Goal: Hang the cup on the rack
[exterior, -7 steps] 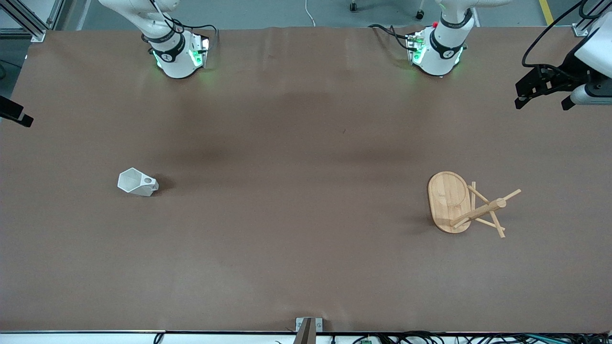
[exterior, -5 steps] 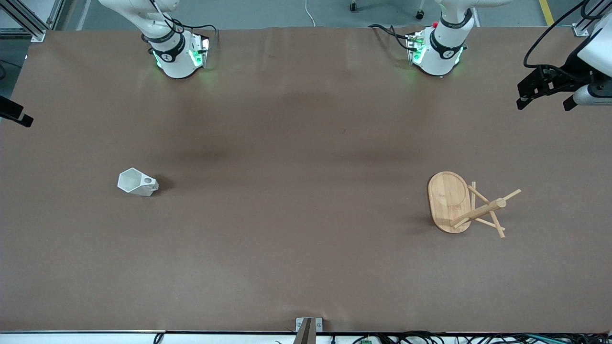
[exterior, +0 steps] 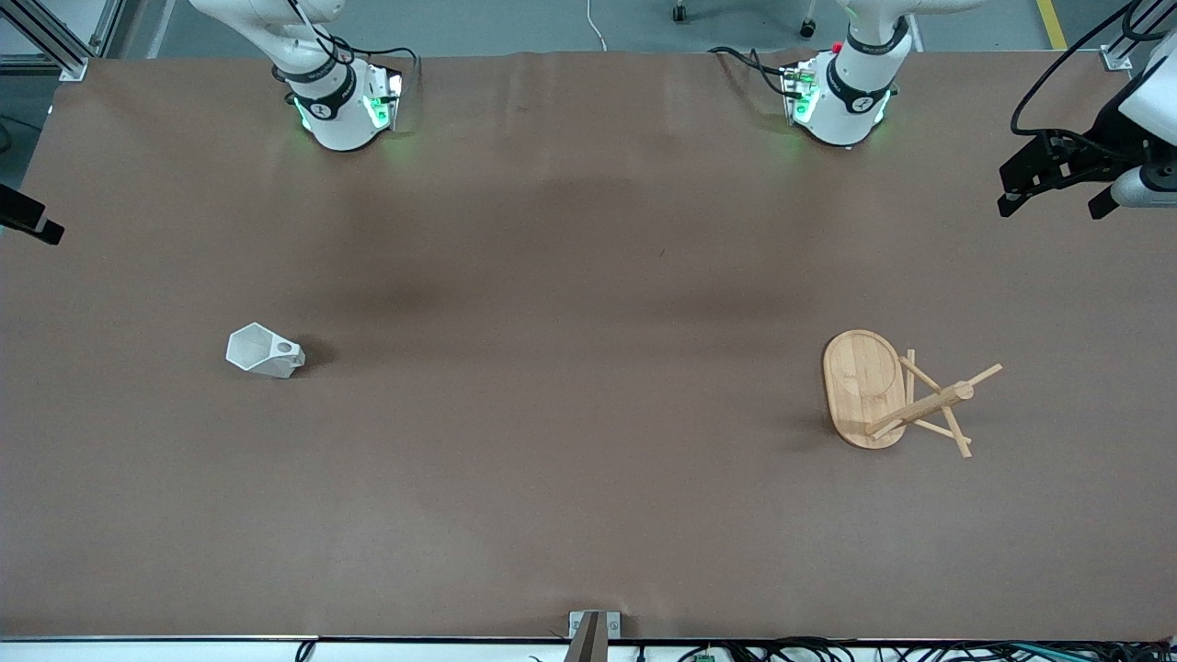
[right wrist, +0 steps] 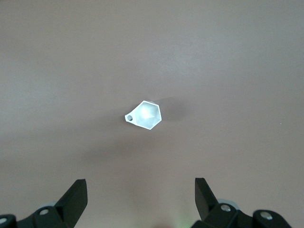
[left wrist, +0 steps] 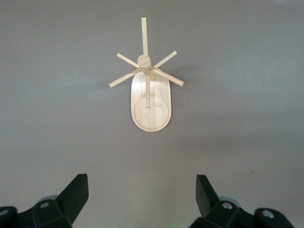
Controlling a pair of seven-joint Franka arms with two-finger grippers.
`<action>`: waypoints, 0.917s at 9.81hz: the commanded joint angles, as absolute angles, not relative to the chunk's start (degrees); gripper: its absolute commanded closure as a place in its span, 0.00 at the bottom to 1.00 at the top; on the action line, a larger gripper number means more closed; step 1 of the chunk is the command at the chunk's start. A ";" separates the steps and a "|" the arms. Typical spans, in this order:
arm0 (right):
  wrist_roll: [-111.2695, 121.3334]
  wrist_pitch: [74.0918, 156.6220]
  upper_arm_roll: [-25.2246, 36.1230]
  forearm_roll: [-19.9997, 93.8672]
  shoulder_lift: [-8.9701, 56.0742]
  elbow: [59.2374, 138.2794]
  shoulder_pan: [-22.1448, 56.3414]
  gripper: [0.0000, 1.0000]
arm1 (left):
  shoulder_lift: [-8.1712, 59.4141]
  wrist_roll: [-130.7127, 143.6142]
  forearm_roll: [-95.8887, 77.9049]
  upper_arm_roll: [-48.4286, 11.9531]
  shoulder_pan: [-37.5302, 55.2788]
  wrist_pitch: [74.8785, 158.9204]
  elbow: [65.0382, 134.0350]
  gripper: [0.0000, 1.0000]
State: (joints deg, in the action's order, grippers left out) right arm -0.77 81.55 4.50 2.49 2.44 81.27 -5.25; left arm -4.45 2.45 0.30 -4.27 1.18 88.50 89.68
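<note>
The right gripper (right wrist: pixel 140 202) is almost wholly cut off in the front view, only a dark tip showing at the edge of the picture past the right arm's end of the table; in the right wrist view just the two black fingertips (right wrist: pixel 76 197) show, spread wide apart with nothing between them, and the gripper hangs high over the brown table (exterior: pixel 570 368); the right arm's base (exterior: pixel 340 106) stands at the table's edge farthest from the front camera, its upper links cut off by the top of the picture. The cup (exterior: pixel 265 350) stands on the table toward the right arm's end, alone and well apart from everything; its polygonal rim opens upward and its handle tab with the round hole shows beside it; whether it is quite upright or slightly tilted is hard to tell. The rack (exterior: pixel 887 393) stands on its oval base toward the left arm's end, well apart from the cup, its post and thin pegs spreading above the base; nothing lies between the two. The left arm's base (exterior: pixel 841 97) is likewise cut off above; the left gripper (left wrist: pixel 142 202) hangs in the air over the left arm's end of the table, partly cropped in the front view; the left wrist view shows its fingertips (left wrist: pixel 76 194) spread wide and empty.
</note>
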 commanded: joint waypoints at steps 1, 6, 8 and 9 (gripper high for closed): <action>-0.18 81.47 3.96 1.85 1.67 82.09 -6.06 0.00 | -2.38 2.90 -0.53 -4.31 1.14 88.33 89.74 0.00; -0.18 81.47 3.96 1.85 1.67 82.09 -6.06 0.00 | -2.81 2.73 -0.53 -4.31 0.97 88.07 89.65 0.00; -0.26 81.47 3.96 1.85 1.67 82.09 -6.06 0.00 | -2.81 2.63 -0.53 -4.31 1.14 88.07 89.65 0.00; -0.18 81.47 3.96 1.85 1.67 82.09 -6.06 0.00 | -2.81 2.64 -0.53 -4.39 1.14 88.07 89.65 0.00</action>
State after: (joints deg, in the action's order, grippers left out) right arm -0.77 81.55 4.54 2.49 2.44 81.27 -5.25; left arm -3.56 2.51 0.27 -4.29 1.22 88.50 89.02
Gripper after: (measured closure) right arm 0.000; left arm 0.000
